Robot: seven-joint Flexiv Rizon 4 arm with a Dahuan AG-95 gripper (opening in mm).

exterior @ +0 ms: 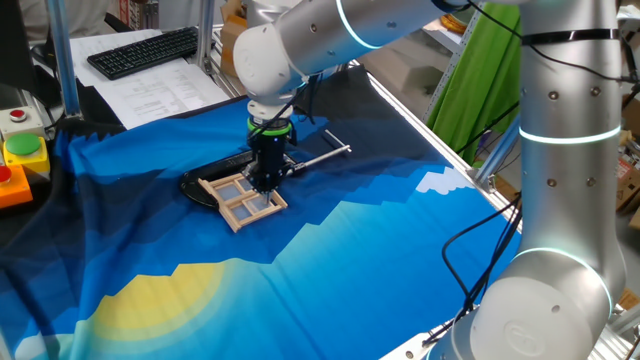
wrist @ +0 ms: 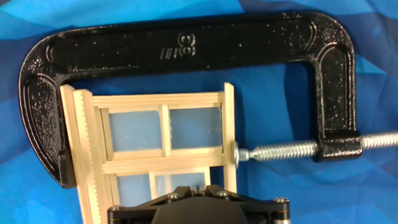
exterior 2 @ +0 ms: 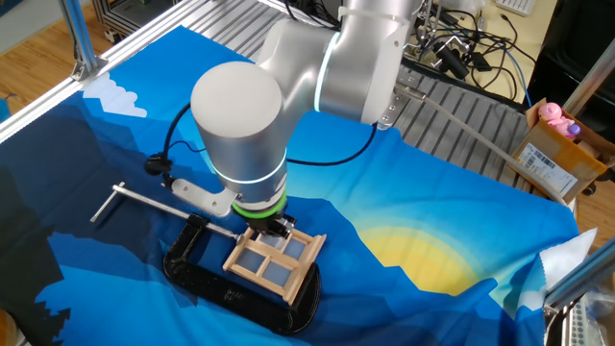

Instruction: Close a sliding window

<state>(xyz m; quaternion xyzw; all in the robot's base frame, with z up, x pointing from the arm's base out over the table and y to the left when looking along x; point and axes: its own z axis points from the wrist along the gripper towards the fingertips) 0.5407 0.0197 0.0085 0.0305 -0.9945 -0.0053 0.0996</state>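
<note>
Sliding window (exterior: 243,199) centre-left on bench, held in black clamp (wrist: 186,46) | end effector (exterior: 266,181) touching frame, opening cannot be told | closing apparently underway, completion unclear

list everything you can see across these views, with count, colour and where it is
sliding window: one, light wood, four panes, lying on the cloth inside the clamp
C-clamp: one, black, around the window, its threaded metal screw pressing the frame's side
cloth: one, blue with yellow and white patches, covering the table
keyboard: one, black, behind the table
papers: white, under the keyboard
button boxes: three, white, yellow and orange, with a red, a green and a red button, at the table edge
gripper: one, black, at the window; jaws hidden
</note>
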